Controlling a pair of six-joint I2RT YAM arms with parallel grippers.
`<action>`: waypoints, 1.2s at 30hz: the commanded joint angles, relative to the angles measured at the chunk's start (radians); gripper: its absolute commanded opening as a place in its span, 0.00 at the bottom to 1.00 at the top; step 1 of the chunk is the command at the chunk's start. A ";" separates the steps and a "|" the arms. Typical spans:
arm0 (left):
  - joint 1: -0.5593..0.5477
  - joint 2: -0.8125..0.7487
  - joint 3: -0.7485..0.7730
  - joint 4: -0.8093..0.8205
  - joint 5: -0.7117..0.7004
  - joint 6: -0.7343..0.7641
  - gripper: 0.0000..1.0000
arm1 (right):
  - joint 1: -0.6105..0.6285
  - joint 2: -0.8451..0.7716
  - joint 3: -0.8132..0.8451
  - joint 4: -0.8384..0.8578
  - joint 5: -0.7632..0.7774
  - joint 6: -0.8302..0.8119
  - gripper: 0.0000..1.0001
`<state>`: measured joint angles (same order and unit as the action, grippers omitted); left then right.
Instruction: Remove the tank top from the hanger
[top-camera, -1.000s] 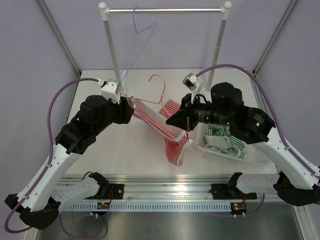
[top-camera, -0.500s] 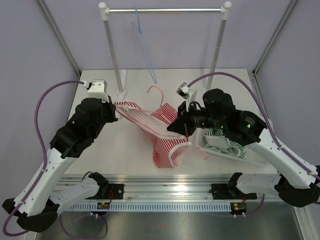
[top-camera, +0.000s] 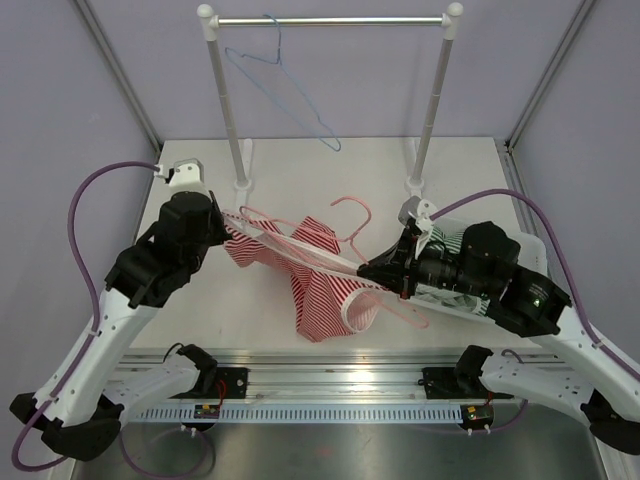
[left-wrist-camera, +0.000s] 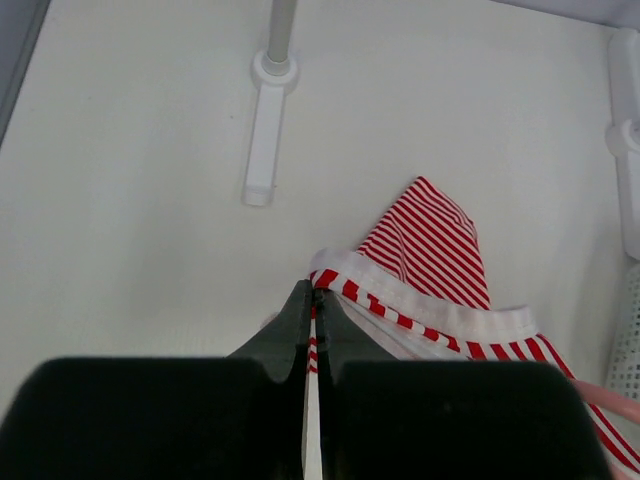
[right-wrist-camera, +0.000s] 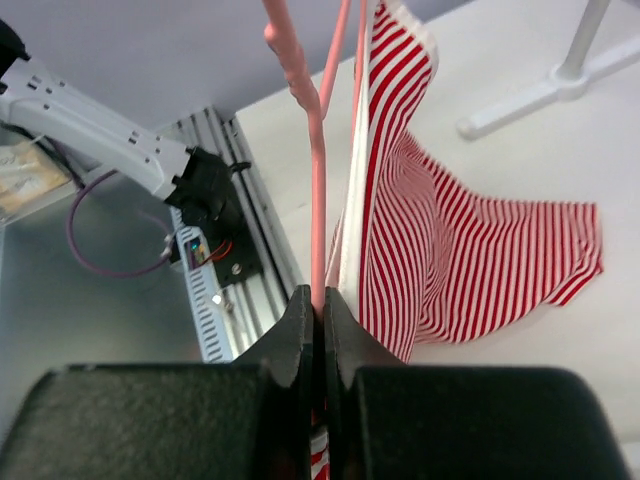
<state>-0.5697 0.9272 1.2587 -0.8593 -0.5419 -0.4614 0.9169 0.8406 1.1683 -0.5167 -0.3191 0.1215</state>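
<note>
Left gripper (left-wrist-camera: 312, 292) and right gripper (right-wrist-camera: 318, 296) face each other, both clamped closed.

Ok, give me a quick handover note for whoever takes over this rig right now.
Left gripper: jaws shut on the white-trimmed edge of the tank top.
Right gripper: jaws shut on the pink hanger.
The tank top is stretched between the arms, its lower part on the table.
Done: both grips set.
Left: the top looks not yet off the hanger; pull them apart.

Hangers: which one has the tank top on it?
The pink hanger, clamped in the right gripper, with the red-striped tank top draped on it. The blue hanger hangs bare on the rail.
</note>
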 joint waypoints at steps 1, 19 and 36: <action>0.051 -0.025 0.002 0.074 0.040 -0.010 0.00 | 0.008 -0.067 -0.071 0.167 0.063 -0.059 0.00; 0.054 -0.214 -0.387 0.469 0.824 -0.014 0.00 | 0.010 0.212 -0.283 1.596 0.388 -0.018 0.00; 0.053 -0.070 -0.208 0.137 0.453 0.035 0.80 | -0.051 0.310 0.417 -0.067 0.950 0.079 0.00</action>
<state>-0.5152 0.8715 0.9607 -0.6937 -0.0406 -0.4500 0.9051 1.0733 1.4727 -0.3672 0.5545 0.1833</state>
